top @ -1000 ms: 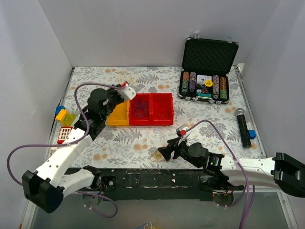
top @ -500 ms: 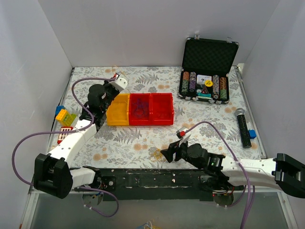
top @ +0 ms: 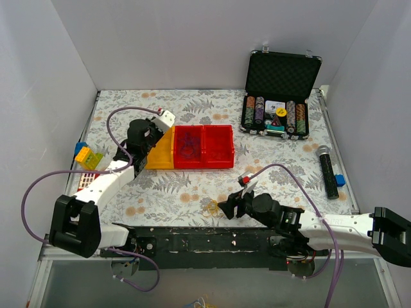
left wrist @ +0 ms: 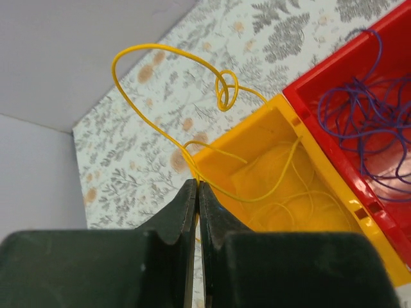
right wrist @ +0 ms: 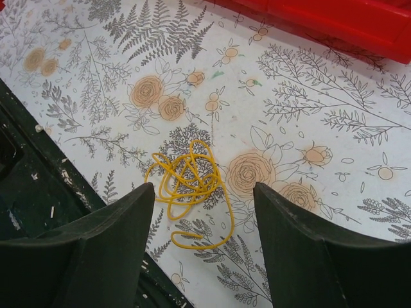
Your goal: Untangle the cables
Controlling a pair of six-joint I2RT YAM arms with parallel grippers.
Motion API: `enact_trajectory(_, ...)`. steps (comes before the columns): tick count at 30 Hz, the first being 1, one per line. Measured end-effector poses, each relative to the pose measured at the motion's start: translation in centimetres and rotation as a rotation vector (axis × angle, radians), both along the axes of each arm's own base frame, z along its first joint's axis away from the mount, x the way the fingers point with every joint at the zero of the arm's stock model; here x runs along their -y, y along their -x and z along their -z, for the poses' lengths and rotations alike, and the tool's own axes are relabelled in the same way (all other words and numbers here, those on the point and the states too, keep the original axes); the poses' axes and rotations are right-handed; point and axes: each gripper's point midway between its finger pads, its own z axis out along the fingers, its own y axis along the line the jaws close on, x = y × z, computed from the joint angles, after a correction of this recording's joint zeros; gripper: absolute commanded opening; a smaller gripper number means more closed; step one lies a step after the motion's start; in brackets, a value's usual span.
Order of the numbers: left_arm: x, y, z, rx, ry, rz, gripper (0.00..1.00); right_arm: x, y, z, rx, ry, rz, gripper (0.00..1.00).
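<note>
The left gripper (top: 156, 138) hangs over the yellow bin (top: 164, 158); the right gripper (top: 226, 207) sits beside a yellow cable coil (top: 211, 206).

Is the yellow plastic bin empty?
Not empty: thin yellow wire lies looped inside the yellow plastic bin, one strand leading out to the shut left pincer.

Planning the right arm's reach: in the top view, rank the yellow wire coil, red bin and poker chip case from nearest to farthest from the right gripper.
1. Yellow wire coil, just beside the right gripper, near edge.
2. Red bin, mid-table.
3. Poker chip case, far right.
</note>
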Motion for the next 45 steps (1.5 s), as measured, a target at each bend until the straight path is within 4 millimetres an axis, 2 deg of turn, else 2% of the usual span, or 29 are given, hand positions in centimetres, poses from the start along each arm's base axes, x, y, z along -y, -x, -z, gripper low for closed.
enact_trajectory(7, 0.0, 1.1, 7.1, -0.284, 0.011, -0.046, 0.0, 0.3, 0.1, 0.4, -0.016, 0.012, 0.006, 0.7)
enact_trajectory(11, 0.0, 1.8, 10.5, -0.426, 0.027, -0.09, 0.0, 0.4, 0.2, 0.2, -0.02, 0.003, 0.01, 0.7)
enact_trajectory(15, 0.2, 1.7, 11.4, -0.486, 0.045, -0.124, 0.0, 0.6, 0.2, 0.1, -0.02, 0.003, 0.011, 0.7)
enact_trajectory(19, 0.5, -0.2, 11.3, -0.492, 0.061, -0.162, 0.0, 0.7, 0.2, 0.2, -0.023, 0.009, 0.016, 0.69)
enact_trajectory(24, 1.1, -1.9, 11.5, -0.503, 0.067, -0.182, 0.17, 0.7, 0.2, 0.4, -0.028, 0.014, 0.02, 0.72)
enact_trajectory(27, 1.3, -1.8, 11.8, -0.523, 0.054, -0.18, 0.39, 0.8, 0.2, 0.7, -0.032, 0.022, 0.022, 0.8)
enact_trajectory(28, 1.4, -1.5, 12.0, -0.535, 0.052, -0.18, 0.49, 0.8, 0.2, 0.8, -0.033, 0.026, 0.021, 0.82)
enact_trajectory(31, 1.7, -0.5, 12.3, -0.59, 0.048, -0.167, 0.7, 0.8, 0.3, 1.7, -0.044, 0.058, 0.013, 0.84)
enact_trajectory(34, 2.4, 0.1, 10.7, -0.619, 0.079, -0.142, 0.87, 0.9, 0.7, 3.5, -0.071, 0.127, -0.004, 0.85)
enact_trajectory(37, 3.8, 0.1, 6.7, -0.604, 0.147, -0.091, 0.98, 0.7, 0.9, 4.9, -0.096, 0.192, -0.023, 0.84)
enact_trajectory(41, 5.4, 0.3, -0.2, -0.536, 0.242, -0.008, 0.98, -0.8, 0.8, 5.0, -0.102, 0.233, -0.06, 0.79)
enact_trajectory(45, 6.1, 1.1, -5.8, -0.479, 0.305, 0.041, 0.98, -2.9, 0.5, 4.6, -0.102, 0.253, -0.096, 0.62)
